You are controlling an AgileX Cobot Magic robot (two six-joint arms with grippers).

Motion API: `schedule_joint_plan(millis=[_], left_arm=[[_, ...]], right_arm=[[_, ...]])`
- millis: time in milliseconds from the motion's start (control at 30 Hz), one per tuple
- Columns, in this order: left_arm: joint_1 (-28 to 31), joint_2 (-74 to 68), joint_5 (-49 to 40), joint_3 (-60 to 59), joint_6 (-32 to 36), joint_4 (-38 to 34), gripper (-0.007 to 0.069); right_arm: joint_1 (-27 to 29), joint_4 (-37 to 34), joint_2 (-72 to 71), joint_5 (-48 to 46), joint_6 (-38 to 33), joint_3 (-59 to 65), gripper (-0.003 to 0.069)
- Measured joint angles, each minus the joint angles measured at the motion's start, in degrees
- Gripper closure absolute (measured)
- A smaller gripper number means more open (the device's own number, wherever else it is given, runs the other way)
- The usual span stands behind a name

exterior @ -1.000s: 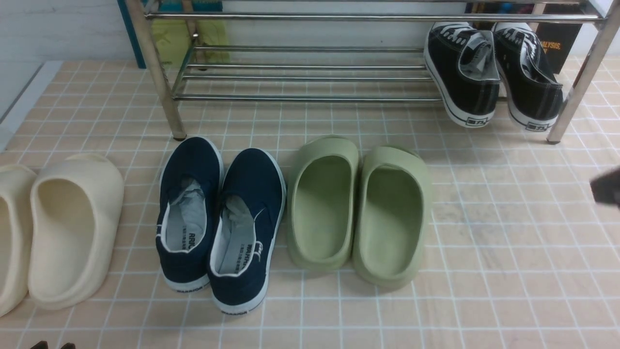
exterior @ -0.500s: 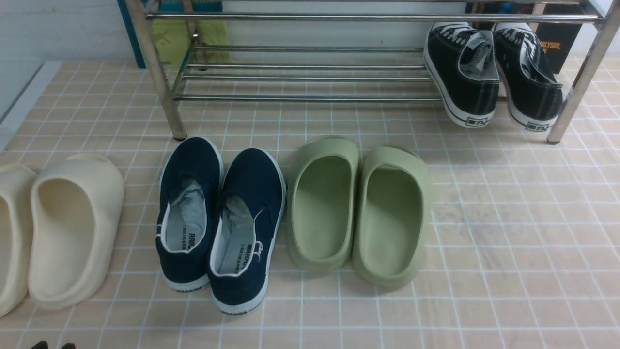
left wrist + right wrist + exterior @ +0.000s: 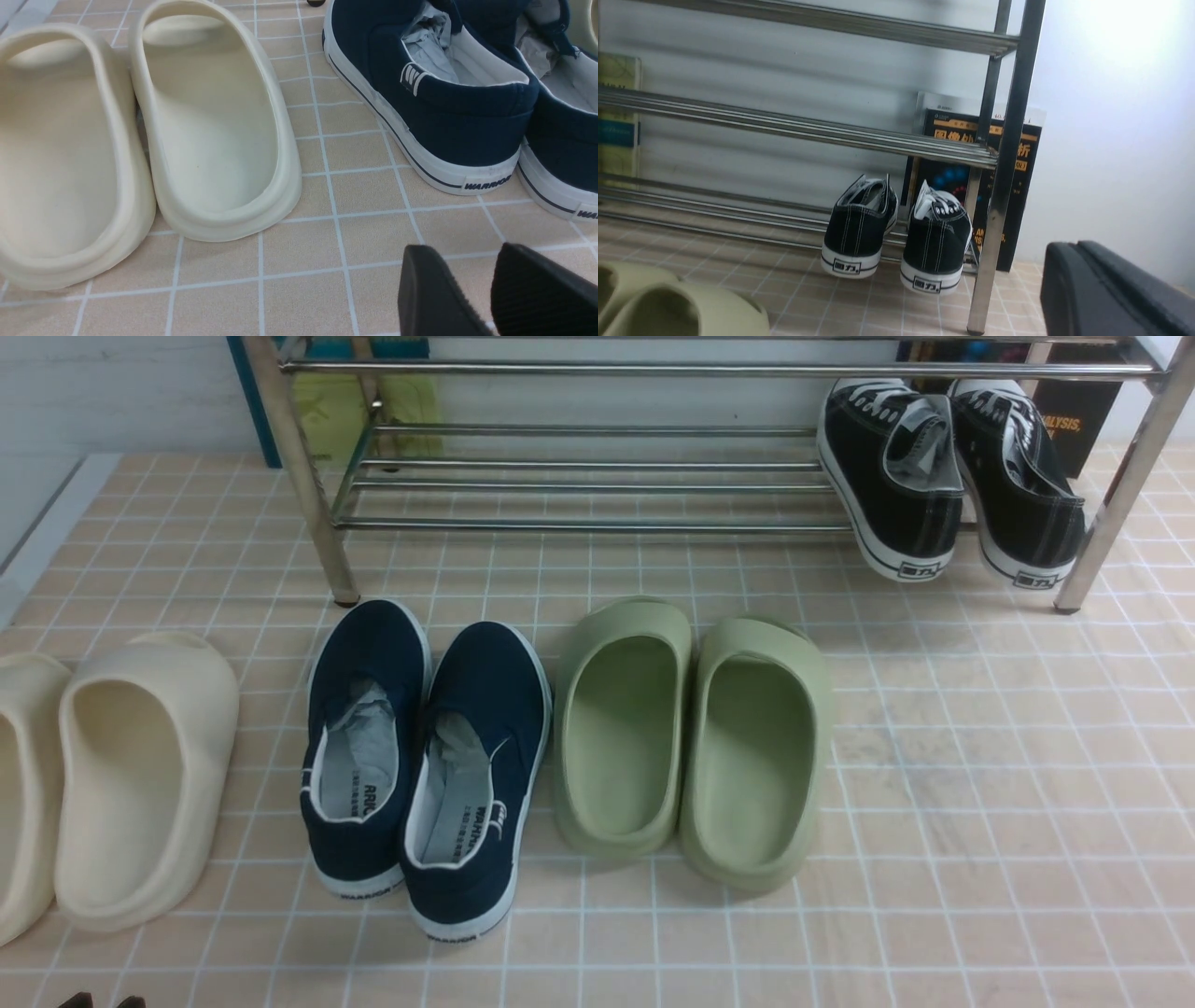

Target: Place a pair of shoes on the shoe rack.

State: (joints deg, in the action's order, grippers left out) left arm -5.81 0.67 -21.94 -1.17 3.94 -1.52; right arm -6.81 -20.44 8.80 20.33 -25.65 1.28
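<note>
The two black canvas sneakers (image 3: 896, 476) (image 3: 1018, 476) stand side by side on the lowest bars of the steel shoe rack (image 3: 579, 371), at its right end, heels toward me and hanging over the front bar. The right wrist view shows them (image 3: 859, 228) (image 3: 938, 238) next to the rack's corner leg (image 3: 1008, 140). My right gripper (image 3: 1073, 249) is shut and empty, well back from the sneakers. My left gripper (image 3: 460, 252) is open with a narrow gap and empty, low over the floor near the navy slip-ons (image 3: 434, 93).
On the tiled floor in front of the rack lie cream slippers (image 3: 140, 775), navy slip-ons (image 3: 420, 756) and green foam slippers (image 3: 691, 737). A black book (image 3: 1008, 154) leans on the wall behind the rack's right end. A green and blue item (image 3: 364, 401) stands behind its left end.
The dark tip of my right gripper, at the right edge of the front view one second ago, has gone out of that view. The shoes have not moved.
</note>
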Motion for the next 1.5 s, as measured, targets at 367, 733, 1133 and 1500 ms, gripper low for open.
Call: schedule_joint_plan(millis=[367, 733, 1133, 1500], left_arm=[[0.0, 0.0, 0.0, 0.0, 0.0, 0.0, 0.0385], [0.0, 0.0, 0.0, 0.0, 0.0, 0.0, 0.0385], [0.0, 0.0, 0.0, 0.0, 0.0, 0.0, 0.0385], [0.0, 0.0, -0.1, 0.0, 0.0, 0.0, 0.0385]], right_arm=[[0.0, 0.0, 0.2, -3.2, 0.0, 0.1, 0.0669], [3.0, 16.2, -9.0, -7.8, -0.4, 0.1, 0.0663], [7.7, 16.6, -9.4, -38.7, 20.0, 0.1, 0.0678], [7.7, 16.7, -9.4, -41.8, 30.0, -0.4, 0.0678]])
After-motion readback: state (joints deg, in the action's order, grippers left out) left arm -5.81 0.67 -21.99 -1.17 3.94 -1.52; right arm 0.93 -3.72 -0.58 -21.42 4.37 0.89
